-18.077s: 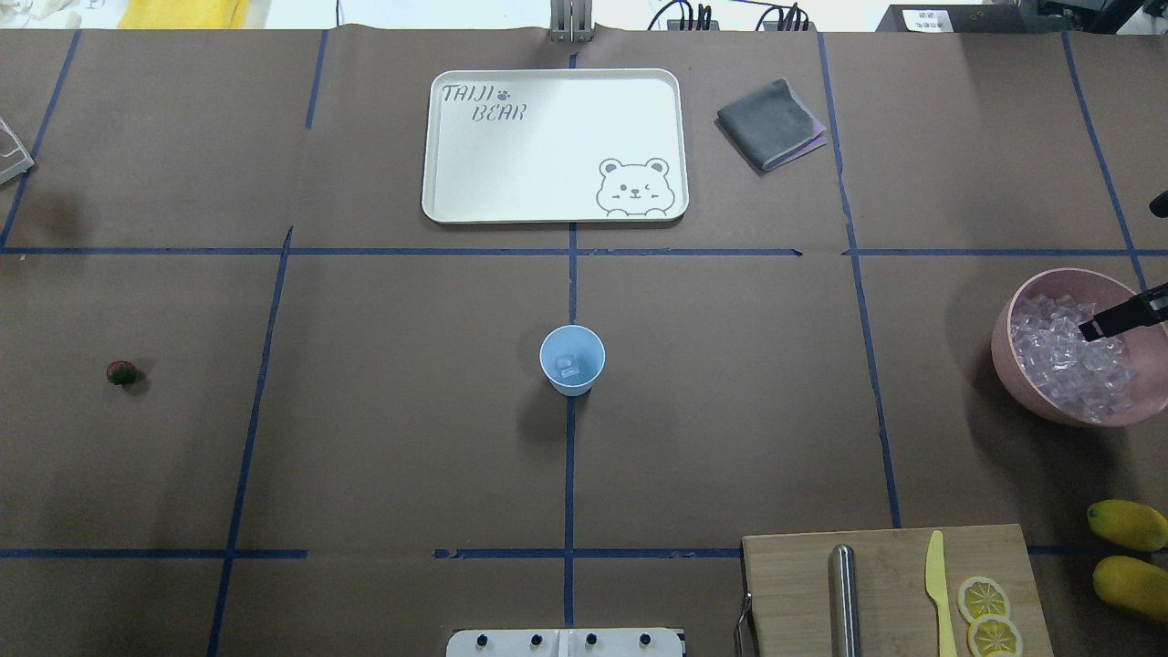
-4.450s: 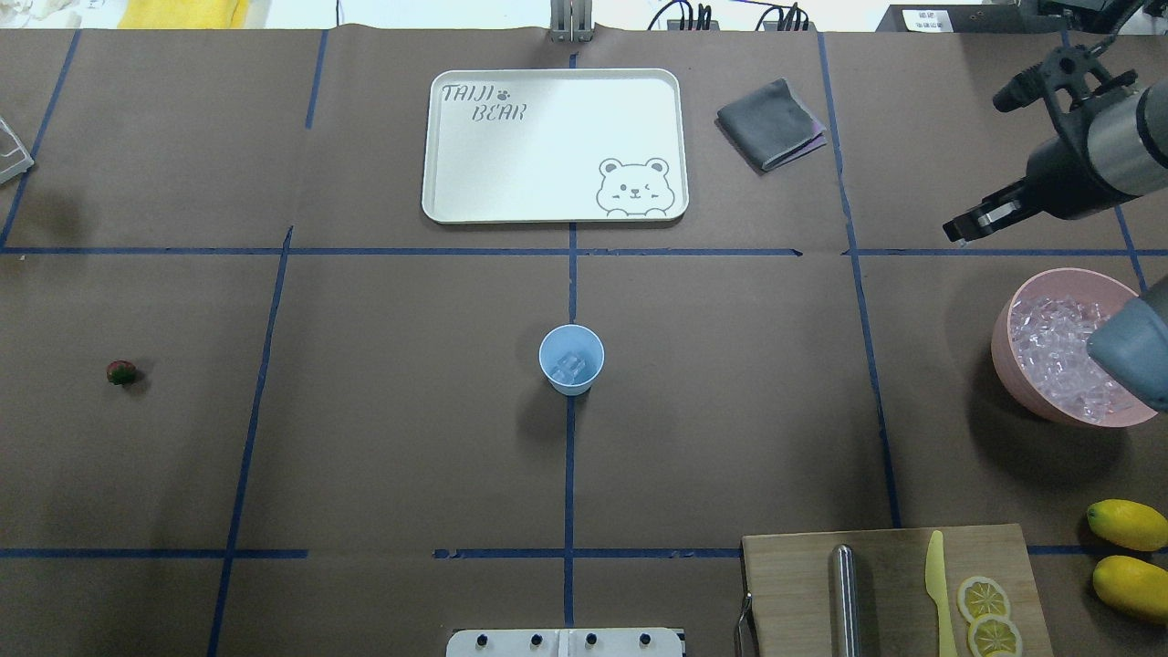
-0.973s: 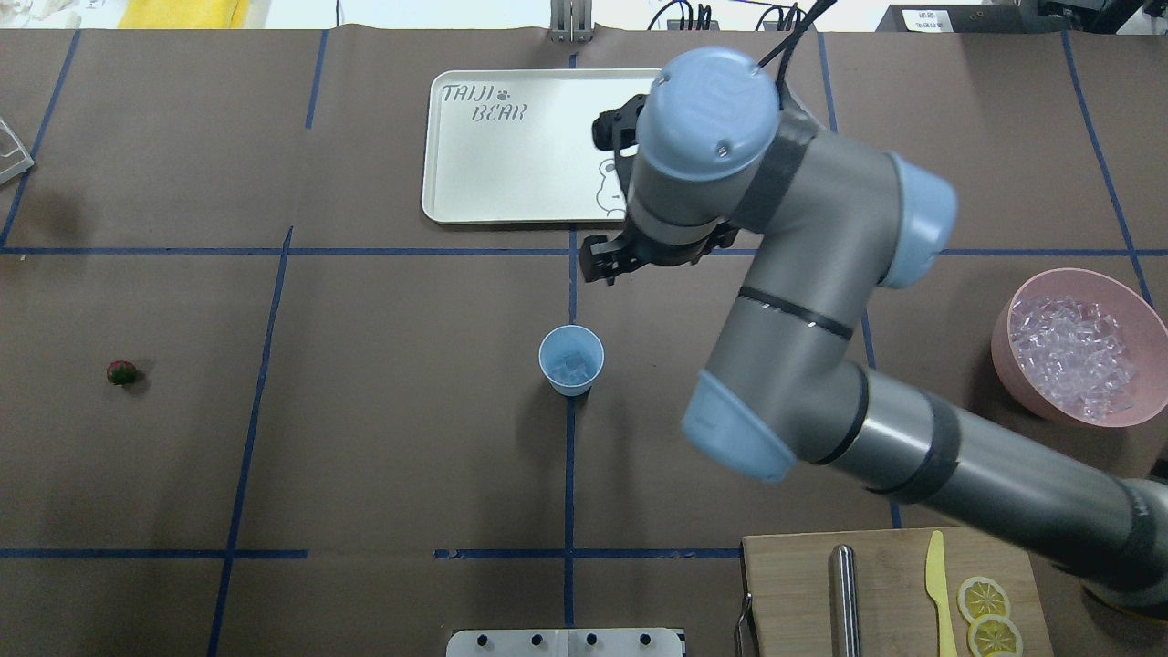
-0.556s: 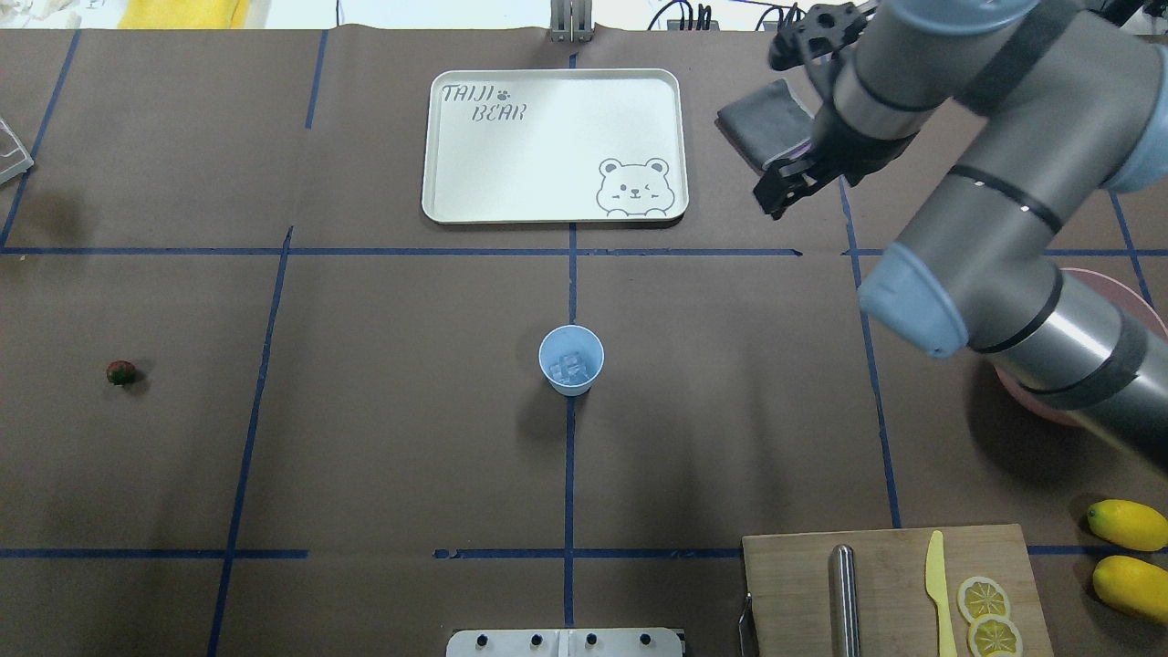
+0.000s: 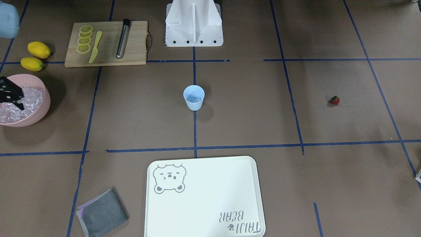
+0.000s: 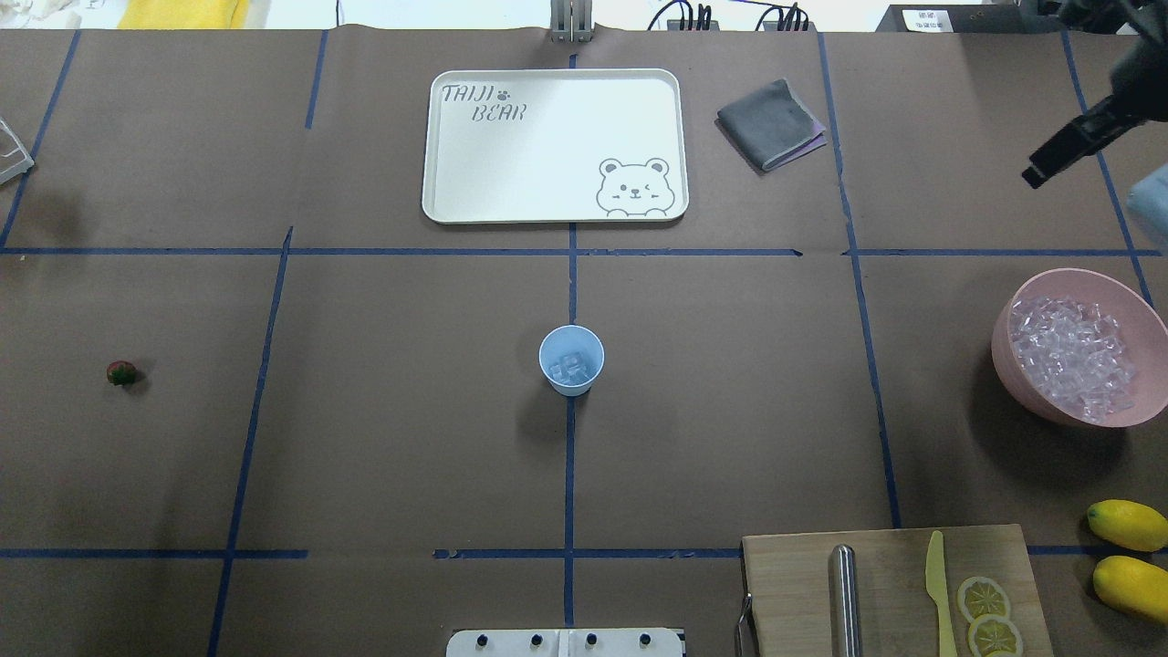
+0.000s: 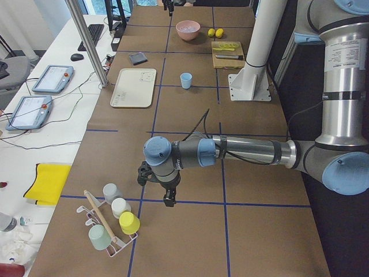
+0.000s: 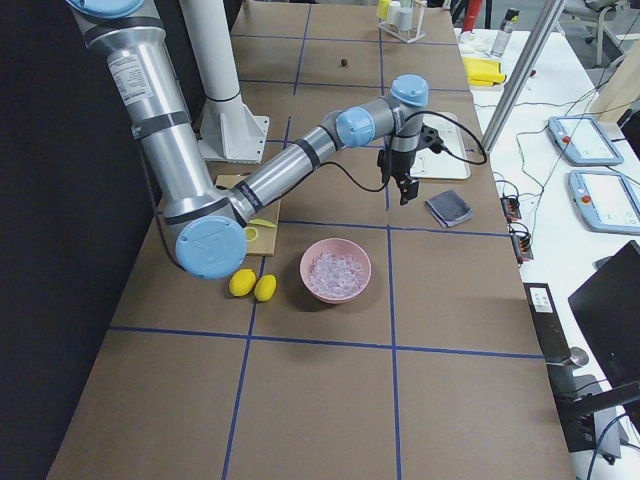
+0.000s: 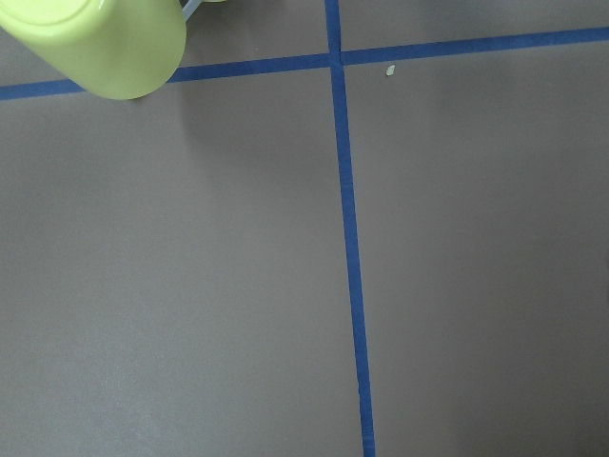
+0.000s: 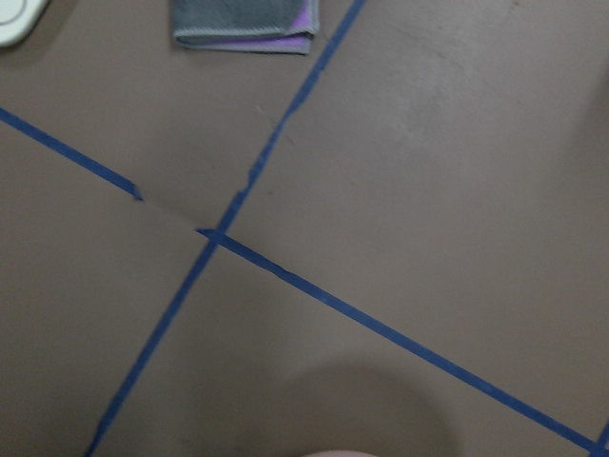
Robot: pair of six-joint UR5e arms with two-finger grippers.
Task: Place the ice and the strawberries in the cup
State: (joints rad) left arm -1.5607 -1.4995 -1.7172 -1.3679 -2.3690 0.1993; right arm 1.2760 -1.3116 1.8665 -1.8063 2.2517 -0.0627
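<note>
The pale blue cup stands at the table's middle with a few ice cubes in it. Many more ice cubes fill the pink bowl at the right. The strawberry lies alone at the far left. My right gripper hangs in the air beyond the bowl. It is empty, and in the right side view its fingers look apart. My left gripper shows only in the left side view, high over the table's left end. It is empty, but I cannot tell whether it is open or closed.
A white bear tray and a grey cloth lie at the back. A cutting board with a knife, a metal rod and lemon slices is at the front right, with two lemons beside it. A cup rack stands by my left gripper.
My right arm has swung from near the cup back to the right, past the cloth, to beyond the bowl. The cup holds more ice than in the earliest frame.
</note>
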